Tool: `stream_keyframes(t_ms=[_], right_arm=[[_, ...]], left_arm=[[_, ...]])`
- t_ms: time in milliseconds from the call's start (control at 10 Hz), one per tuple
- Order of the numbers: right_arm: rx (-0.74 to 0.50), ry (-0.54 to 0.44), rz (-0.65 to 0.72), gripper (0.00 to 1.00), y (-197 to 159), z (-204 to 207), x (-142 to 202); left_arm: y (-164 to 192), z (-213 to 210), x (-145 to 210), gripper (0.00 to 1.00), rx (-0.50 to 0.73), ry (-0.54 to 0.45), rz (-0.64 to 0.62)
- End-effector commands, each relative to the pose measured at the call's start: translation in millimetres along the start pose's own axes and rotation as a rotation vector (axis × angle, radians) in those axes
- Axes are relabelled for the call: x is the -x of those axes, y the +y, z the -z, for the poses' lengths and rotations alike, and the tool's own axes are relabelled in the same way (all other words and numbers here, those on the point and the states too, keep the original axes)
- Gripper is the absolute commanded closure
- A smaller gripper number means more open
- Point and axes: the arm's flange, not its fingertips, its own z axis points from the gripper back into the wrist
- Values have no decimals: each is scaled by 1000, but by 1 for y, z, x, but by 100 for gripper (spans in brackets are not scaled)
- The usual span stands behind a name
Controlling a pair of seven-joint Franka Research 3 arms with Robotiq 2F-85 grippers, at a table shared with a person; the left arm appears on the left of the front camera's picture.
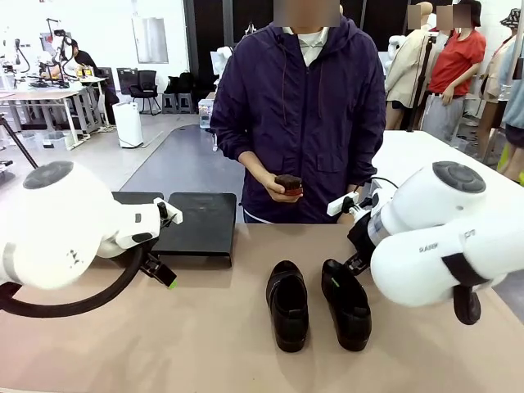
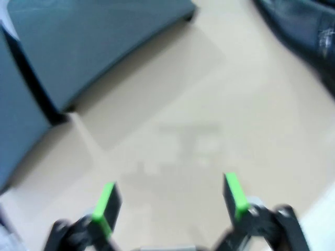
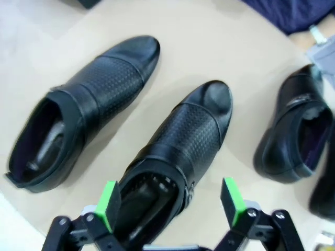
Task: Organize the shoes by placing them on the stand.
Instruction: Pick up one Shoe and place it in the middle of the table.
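Note:
Two black glossy shoes (image 1: 288, 304) (image 1: 346, 303) lie side by side at the table's middle, toes pointing away from me. In the right wrist view they show perforated uppers, one (image 3: 84, 115) to the left and one (image 3: 178, 151) under my right gripper (image 3: 170, 201), which is open above its heel opening. A third shoe (image 3: 293, 136) lies further right. The black stand (image 1: 192, 223) sits at the back left with nothing on it. My left gripper (image 1: 164, 274) hangs open in front of the stand (image 2: 94, 42), over bare table (image 2: 209, 104).
A person in a dark purple jacket (image 1: 303, 106) stands at the far edge holding a small dark object (image 1: 288, 183). A blurred dark shape (image 2: 303, 36) fills the left wrist view's upper right corner. Bare tan table (image 1: 164, 344) spreads at the front left.

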Motion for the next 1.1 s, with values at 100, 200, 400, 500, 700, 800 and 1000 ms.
stream_keyframes(t_ms=[100,200,400,500,700,800,1000], right_arm=[[-70,8,94,0,-36,-114,6],[-73,-13,113,0,-40,-156,21],[-59,-71,143,0,-64,-212,65],[-62,-112,188,0,-69,-234,94],[-34,-215,328,0,-86,-263,160],[-24,-269,390,0,-93,-271,183],[-46,-223,351,0,-110,-305,127]], left_arm=[[17,-111,6,0,232,71,-144],[21,-154,27,0,276,35,-105],[29,-221,74,0,342,-91,-65],[40,-254,106,0,363,-181,-69],[64,-282,170,0,326,-344,-241],[74,-279,187,0,337,-363,-296],[96,-262,178,0,345,-349,-375]])
